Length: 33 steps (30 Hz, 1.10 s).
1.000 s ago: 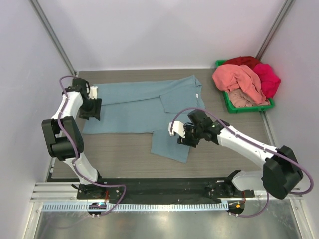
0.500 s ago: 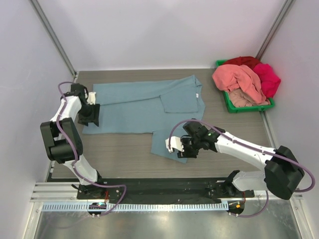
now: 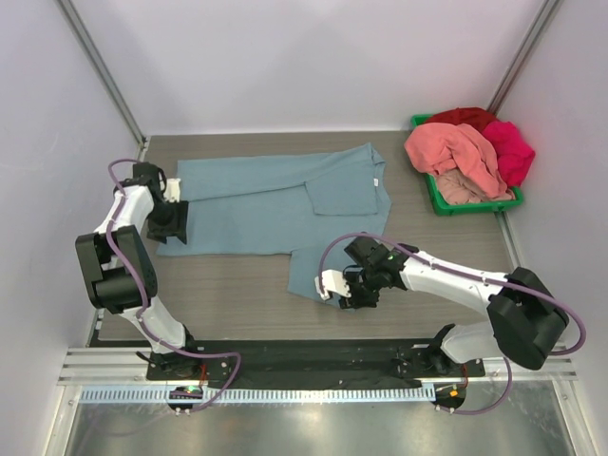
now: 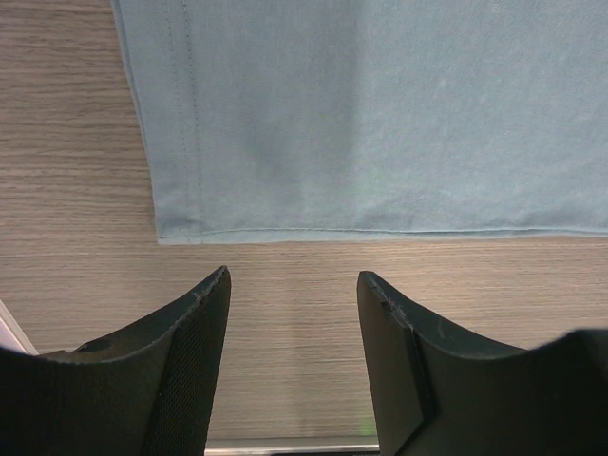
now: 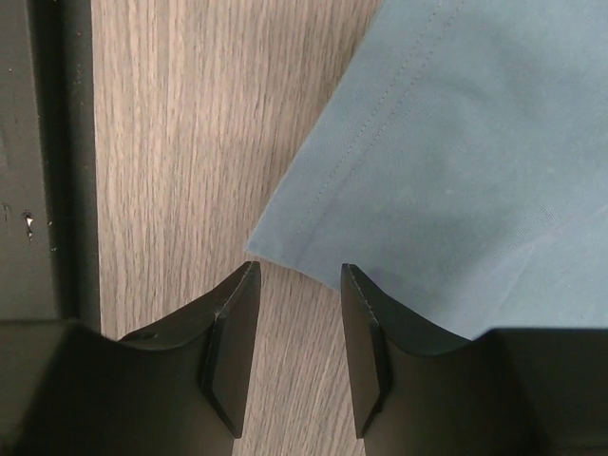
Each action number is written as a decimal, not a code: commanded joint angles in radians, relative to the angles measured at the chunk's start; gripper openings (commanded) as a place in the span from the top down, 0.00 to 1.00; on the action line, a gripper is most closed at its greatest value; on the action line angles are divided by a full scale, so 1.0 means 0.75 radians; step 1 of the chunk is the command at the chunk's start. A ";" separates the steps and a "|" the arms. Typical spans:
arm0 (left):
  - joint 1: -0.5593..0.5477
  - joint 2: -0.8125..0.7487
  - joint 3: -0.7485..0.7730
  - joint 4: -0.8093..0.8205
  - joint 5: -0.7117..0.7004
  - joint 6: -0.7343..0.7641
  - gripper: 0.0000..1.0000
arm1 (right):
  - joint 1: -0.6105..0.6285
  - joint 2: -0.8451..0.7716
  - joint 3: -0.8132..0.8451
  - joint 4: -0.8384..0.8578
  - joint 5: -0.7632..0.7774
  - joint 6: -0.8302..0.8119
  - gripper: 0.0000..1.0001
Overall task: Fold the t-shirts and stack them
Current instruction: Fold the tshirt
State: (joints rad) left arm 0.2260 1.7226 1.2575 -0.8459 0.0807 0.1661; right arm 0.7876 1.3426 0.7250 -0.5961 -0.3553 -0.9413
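Left gripper [image 3: 169, 224]: I read its two fingers as spread apart with nothing between them. It sits low over bare wood, just off the left near corner of the shirt. In the left wrist view [image 4: 294, 280] the stitched hem corner lies just ahead of the fingertips.

Right gripper [image 3: 350, 291]: its fingers are also parted and empty. In the right wrist view [image 5: 299, 271] the pointed corner of the cloth lies just ahead of the gap. I cannot tell whether the fingertips touch the table [image 3: 228, 285].

Blue-grey t-shirt [image 3: 256, 204]: it is spread flat across the middle of the table, with a section folded over at its right. One flap reaches toward the near edge, where the right gripper is.

Neck label [image 3: 377, 180]: it is small and white, at the shirt's right edge.

Green bin [image 3: 442, 202]: it stands at the far right corner, well apart from both arms.

Other tees: they are heaped in the bin. The salmon-pink t-shirt [image 3: 456, 150] is on top, the magenta t-shirt [image 3: 511, 150] is to its right, and the red t-shirt [image 3: 465, 117] is behind.
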 commanded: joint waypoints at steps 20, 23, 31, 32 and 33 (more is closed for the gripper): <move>0.036 -0.045 -0.014 0.028 0.007 0.005 0.44 | 0.056 0.130 -0.001 0.024 -0.050 -0.085 0.59; 0.038 -0.041 -0.014 0.028 0.011 0.003 0.43 | 0.063 0.130 -0.016 0.032 -0.050 -0.079 0.58; 0.057 -0.041 -0.014 0.017 0.019 0.005 0.44 | 0.071 0.094 -0.016 0.046 0.003 -0.052 0.95; 0.061 -0.043 -0.012 0.011 0.025 -0.001 0.44 | 0.071 0.079 -0.010 0.040 0.024 -0.048 0.96; 0.065 -0.047 -0.006 0.007 0.031 -0.003 0.44 | 0.071 0.065 0.013 0.032 0.062 -0.042 0.98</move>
State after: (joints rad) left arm 0.2581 1.7226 1.2522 -0.8459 0.0811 0.1650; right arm 0.8326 1.4227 0.7200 -0.5617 -0.3626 -0.9844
